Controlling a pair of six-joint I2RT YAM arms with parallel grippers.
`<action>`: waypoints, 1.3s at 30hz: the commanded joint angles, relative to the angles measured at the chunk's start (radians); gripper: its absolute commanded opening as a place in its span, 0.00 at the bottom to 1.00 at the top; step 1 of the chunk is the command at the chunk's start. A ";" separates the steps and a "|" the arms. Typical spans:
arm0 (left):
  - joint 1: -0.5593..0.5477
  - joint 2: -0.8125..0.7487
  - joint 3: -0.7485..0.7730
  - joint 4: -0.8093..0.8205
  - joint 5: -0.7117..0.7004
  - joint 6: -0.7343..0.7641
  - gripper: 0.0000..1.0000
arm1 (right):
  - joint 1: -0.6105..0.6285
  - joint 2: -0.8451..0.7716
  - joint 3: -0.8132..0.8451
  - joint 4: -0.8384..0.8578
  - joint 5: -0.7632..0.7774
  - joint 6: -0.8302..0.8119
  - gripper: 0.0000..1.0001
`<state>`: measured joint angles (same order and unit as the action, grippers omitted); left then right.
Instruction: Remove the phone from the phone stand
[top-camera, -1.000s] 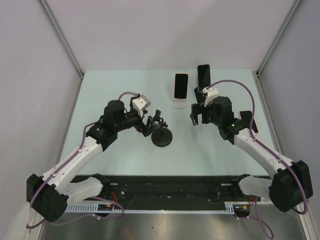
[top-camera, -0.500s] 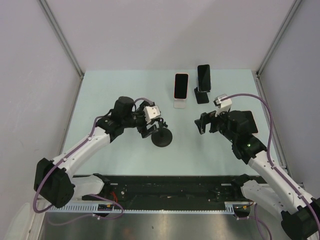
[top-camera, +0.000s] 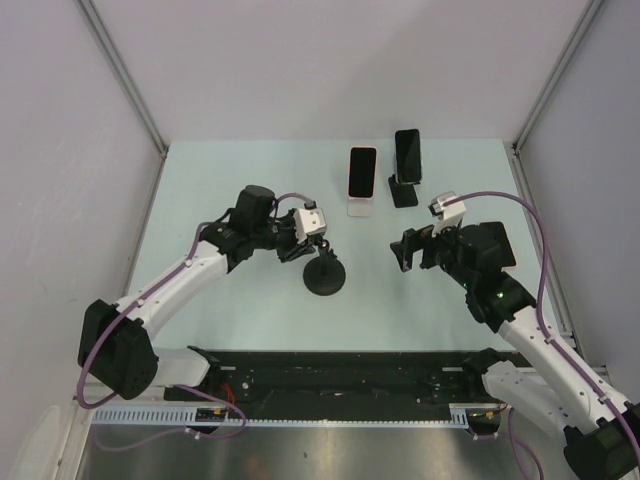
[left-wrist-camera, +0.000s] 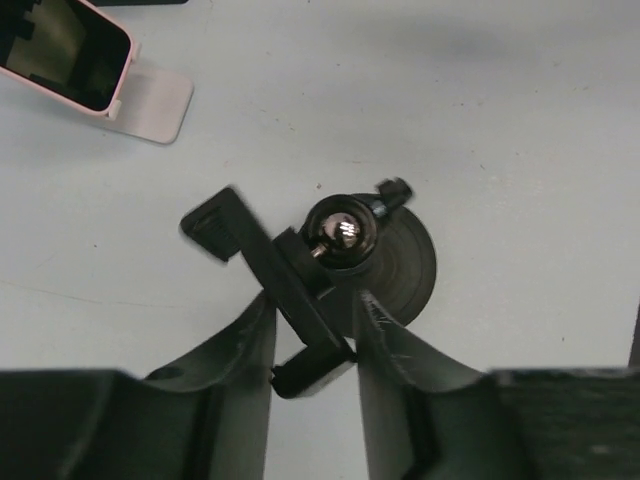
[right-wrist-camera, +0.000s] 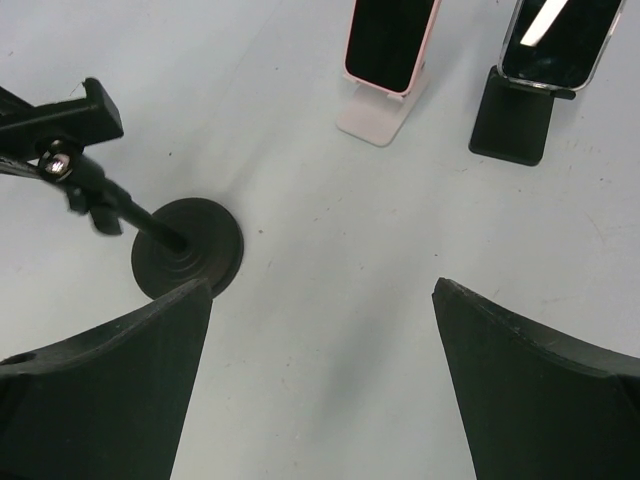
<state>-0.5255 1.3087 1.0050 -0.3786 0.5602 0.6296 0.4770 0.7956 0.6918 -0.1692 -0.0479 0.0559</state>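
A pink phone leans on a white stand at the back of the table. Beside it on the right, a black phone sits on a black stand. Both show in the right wrist view: the pink phone and the black phone. My right gripper hangs open and empty, well short of both. My left gripper is shut on the lower end of the clamp bar of a phoneless stand with a round black base.
The round-base stand's pole rises from its base just left of my right gripper's left finger. Grey walls close in the table on the left, right and back. A black rail runs along the near edge.
My right gripper has drawn back from the black phone toward the near side, still open. My left gripper has swung in over the round-base stand and closed on its clamp bar.
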 joint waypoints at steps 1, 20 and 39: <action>-0.011 -0.019 0.041 -0.040 0.073 -0.016 0.33 | 0.005 -0.007 -0.002 0.014 -0.009 -0.005 0.98; 0.025 -0.088 0.096 0.035 -0.511 -0.456 0.01 | 0.006 -0.004 -0.012 0.027 -0.006 -0.002 0.98; 0.423 0.147 0.277 0.219 -1.229 -1.056 0.01 | 0.009 -0.030 -0.014 0.011 0.005 -0.008 0.98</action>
<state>-0.1455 1.3987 1.1439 -0.2939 -0.4999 -0.2890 0.4812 0.7876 0.6842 -0.1677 -0.0502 0.0525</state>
